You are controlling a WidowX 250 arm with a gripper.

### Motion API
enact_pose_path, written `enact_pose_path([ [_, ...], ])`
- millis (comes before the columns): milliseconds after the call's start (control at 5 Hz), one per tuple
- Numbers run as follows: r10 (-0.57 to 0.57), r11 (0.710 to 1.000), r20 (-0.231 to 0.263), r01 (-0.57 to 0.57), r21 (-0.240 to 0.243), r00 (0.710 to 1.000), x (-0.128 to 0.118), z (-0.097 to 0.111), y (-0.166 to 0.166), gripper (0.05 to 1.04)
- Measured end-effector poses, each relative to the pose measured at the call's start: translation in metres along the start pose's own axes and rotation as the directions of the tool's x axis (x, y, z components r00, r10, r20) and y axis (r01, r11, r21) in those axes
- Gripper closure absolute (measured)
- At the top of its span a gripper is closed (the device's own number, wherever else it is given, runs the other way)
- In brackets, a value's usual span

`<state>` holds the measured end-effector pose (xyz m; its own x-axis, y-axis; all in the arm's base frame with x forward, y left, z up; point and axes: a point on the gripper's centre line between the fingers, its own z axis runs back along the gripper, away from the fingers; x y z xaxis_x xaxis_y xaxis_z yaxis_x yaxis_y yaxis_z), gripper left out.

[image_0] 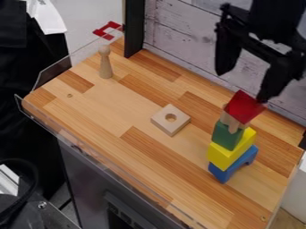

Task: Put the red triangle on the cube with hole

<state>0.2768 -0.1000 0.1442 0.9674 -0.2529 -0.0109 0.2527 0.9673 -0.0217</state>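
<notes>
- Pincer [246,85] of mine is hanging, fingers apart, near the red triangle [244,106].
- It is tilting atop the stack [227,153].
- Holed block [161,119] is lying flat, well apart.

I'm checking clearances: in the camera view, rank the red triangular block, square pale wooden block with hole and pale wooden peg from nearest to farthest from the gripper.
1. Red triangular block: just below the gripper, atop the stack.
2. Square pale block: left of the stack.
3. Pale wooden peg: farther left.
</notes>
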Motion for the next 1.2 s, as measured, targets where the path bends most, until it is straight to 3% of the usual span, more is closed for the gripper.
enact_pose_path([
  [600, -0.008, 1.0, -0.062, 0.007, -0.012, 0.998, 0.002, -0.012, -0.003, 0.084],
  [1000, 0.0, 1.0, -0.078, -0.001, -0.018, 0.997, 0.002, -0.015, -0.005, 0.115],
  [1200, -0.003, 1.0, -0.077, 0.001, -0.027, 0.997, 0.003, -0.016, -0.006, 0.391],
])
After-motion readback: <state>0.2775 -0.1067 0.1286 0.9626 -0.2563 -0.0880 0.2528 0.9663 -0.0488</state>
